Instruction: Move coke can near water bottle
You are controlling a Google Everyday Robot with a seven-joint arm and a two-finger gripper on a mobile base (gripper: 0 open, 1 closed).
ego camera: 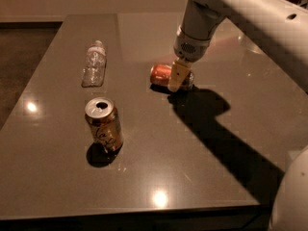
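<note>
The coke can point(160, 74) lies on its side near the middle of the dark table point(202, 158), red-orange with a silver end. My gripper point(177, 79) hangs down from the white arm at the upper right and is right at the can's right half, covering part of it. The water bottle point(94, 64) lies on its side to the left of the can, clear and crinkled, with its white cap pointing away. A stretch of bare table separates the can from the bottle.
A gold-brown can point(103, 130) with dark script stands upright in front of the bottle, its top open. The arm casts a large shadow across the right of the table. The table's front edge runs along the bottom, and floor shows at the far left.
</note>
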